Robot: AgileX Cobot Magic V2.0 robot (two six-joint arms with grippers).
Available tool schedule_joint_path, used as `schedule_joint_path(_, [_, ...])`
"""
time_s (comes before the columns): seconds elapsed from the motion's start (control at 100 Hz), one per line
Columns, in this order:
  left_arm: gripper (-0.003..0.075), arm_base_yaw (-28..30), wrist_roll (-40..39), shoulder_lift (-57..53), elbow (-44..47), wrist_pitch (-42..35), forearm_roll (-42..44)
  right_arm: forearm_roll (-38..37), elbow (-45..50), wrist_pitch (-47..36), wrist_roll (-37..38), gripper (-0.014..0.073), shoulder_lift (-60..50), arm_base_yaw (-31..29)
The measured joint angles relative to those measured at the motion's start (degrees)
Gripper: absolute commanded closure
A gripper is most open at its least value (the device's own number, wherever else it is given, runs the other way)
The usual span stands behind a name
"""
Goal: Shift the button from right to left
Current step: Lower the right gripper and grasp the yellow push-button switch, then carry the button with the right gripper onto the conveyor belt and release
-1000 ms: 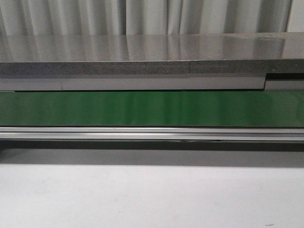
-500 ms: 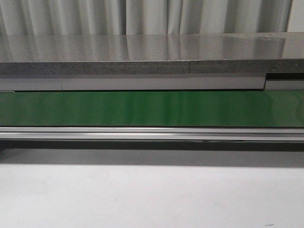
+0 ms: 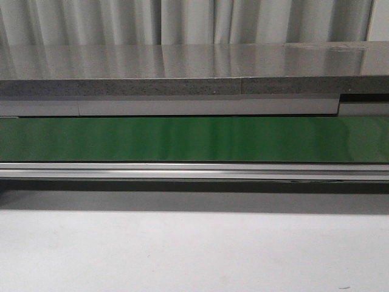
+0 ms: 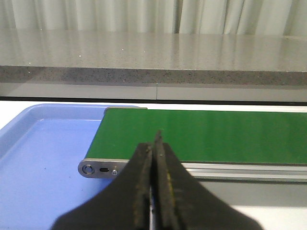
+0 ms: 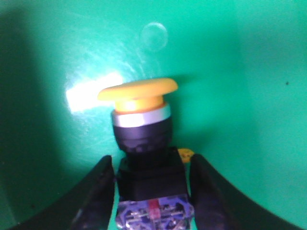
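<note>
The button [image 5: 142,120] has a round orange-yellow cap, a silver ring and a black blocky body. It shows only in the right wrist view, lying on a glossy green surface [image 5: 249,96]. My right gripper [image 5: 152,160] is open, one finger on each side of the button's black body with a thin gap on both sides. My left gripper [image 4: 156,140] is shut and empty, in front of the left end of the green conveyor belt [image 4: 216,134]. Neither gripper nor the button shows in the front view.
A blue tray [image 4: 43,158] lies at the belt's left end, beside the left gripper. The green belt [image 3: 194,139] runs across the front view with a metal rail [image 3: 194,171] along its near side. A grey stone counter [image 3: 182,61] stands behind it. White table [image 3: 194,255] lies in front.
</note>
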Motion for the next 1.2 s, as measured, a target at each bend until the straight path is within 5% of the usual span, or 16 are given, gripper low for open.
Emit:
schedule_joint_path(0.33, [0.0741, 0.0, 0.0, 0.0, 0.0, 0.0, 0.0, 1.07, 0.0, 2.95, 0.54, 0.0576, -7.96, -0.05])
schedule_joint_path(0.56, [0.0741, 0.0, 0.0, 0.0, 0.0, 0.0, 0.0, 1.07, 0.1, 7.64, 8.9, 0.0576, -17.31, 1.24])
schedule_joint_path(1.2, [0.0741, 0.0, 0.0, 0.0, 0.0, 0.0, 0.0, -2.03, 0.53, 13.62, 12.54, 0.057, -17.05, 18.41])
